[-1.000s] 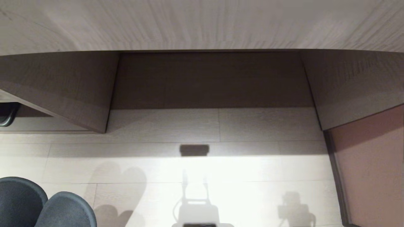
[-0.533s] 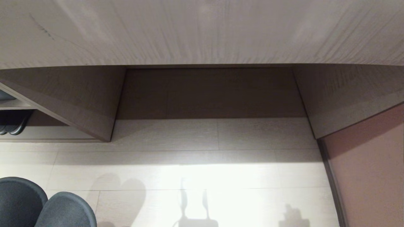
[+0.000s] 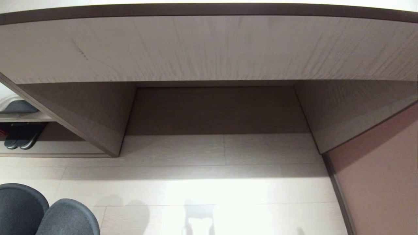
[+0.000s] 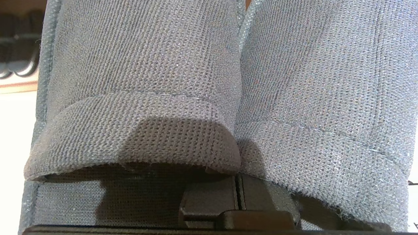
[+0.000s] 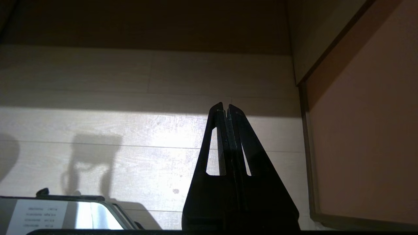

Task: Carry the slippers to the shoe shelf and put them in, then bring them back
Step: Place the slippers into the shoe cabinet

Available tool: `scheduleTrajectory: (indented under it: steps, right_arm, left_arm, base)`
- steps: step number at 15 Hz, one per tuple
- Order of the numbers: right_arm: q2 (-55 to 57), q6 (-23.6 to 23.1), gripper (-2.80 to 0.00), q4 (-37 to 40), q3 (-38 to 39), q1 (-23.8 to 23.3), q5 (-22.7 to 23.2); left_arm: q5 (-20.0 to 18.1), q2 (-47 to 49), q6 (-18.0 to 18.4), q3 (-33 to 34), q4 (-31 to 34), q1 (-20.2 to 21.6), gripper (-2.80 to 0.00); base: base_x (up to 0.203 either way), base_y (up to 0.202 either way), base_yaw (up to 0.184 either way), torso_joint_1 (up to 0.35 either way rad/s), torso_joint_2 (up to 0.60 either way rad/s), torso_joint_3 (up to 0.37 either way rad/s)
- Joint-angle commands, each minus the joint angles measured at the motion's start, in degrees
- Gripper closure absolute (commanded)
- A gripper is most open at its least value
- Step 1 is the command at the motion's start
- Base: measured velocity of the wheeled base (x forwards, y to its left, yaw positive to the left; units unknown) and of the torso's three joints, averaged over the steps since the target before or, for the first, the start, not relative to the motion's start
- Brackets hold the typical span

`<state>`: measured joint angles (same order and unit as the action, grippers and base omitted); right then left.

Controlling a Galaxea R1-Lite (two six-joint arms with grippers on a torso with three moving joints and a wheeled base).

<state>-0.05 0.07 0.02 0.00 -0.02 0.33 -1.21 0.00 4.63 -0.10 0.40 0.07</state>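
The slippers (image 3: 49, 212) sit at about eight o'clock in the head view, two rounded dark fabric toes side by side and touching, raised above the pale plank floor (image 3: 209, 186). The left wrist view fills with their knitted uppers (image 4: 209, 81), and beneath the folded collars the left end effector (image 4: 239, 197) shows two black fingers (image 4: 209, 202) pressed together with only a hairline seam between them, pinching the slippers at their inner edges. The right end effector (image 5: 226, 109) hangs over the floor with its tapered black fingers (image 5: 241, 143) pressed together and nothing between them; a salmon-coloured wall panel (image 5: 362, 137) stands at three o'clock from it. Straight ahead, from ten to two o'clock in the head view, the worktop (image 3: 209, 49) of grey-brown wood grain spans the scene, with its shadowed knee recess (image 3: 215, 111) beneath at twelve o'clock. At nine o'clock, beyond the recess's slanting side panel (image 3: 81, 114), is the shoe shelf (image 3: 65, 148), a low open cubby with a raised base board. Another dark pair (image 3: 21, 137) already lies inside it, toes toward the opening, and a grey item (image 3: 18, 106) that cannot be identified rests on the board above it. The held slippers are well apart from that shelf.
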Motion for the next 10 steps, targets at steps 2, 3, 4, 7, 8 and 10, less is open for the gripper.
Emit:
scheduleTrajectory:
  steps: [2, 3, 4, 7, 8, 10]
  right_arm:
    - [-0.04, 0.01, 0.00, -0.02, 0.00, 0.02, 0.02]
    - [-0.04, 0.01, 0.00, -0.02, 0.00, 0.02, 0.02]
    - [-0.04, 0.01, 0.00, -0.02, 0.00, 0.02, 0.02]
    - [-0.04, 0.02, 0.00, -0.02, 0.00, -0.05, 0.02]
    - [-0.04, 0.01, 0.00, -0.02, 0.00, -0.06, 0.02]
    - [-0.04, 0.01, 0.00, -0.02, 0.00, -0.06, 0.02]
  left_arm:
    - [-0.02, 0.09, 0.03, 0.01, -0.05, 0.01, 0.00]
    - [-0.02, 0.09, 0.03, 0.01, 0.04, 0.01, 0.00]
    - [-0.02, 0.09, 0.03, 0.01, -0.05, 0.01, 0.00]
    - [-0.02, 0.09, 0.03, 0.01, 0.04, 0.01, 0.00]
    - [-0.02, 0.09, 0.03, 0.01, 0.04, 0.01, 0.00]
    - [-0.02, 0.09, 0.03, 0.01, -0.05, 0.01, 0.00]
  base:
    - [0.000, 0.000, 0.000, 0.001, 0.00, 0.205]
    - [0.000, 0.000, 0.000, 0.007, 0.00, 0.202]
    - [0.000, 0.000, 0.000, 0.004, 0.01, 0.203]
    - [0.000, 0.000, 0.000, 0.002, 0.00, 0.203]
    - [0.000, 0.000, 0.000, 0.005, 0.00, 0.196]
    - [0.000, 0.000, 0.000, 0.002, 0.00, 0.211]
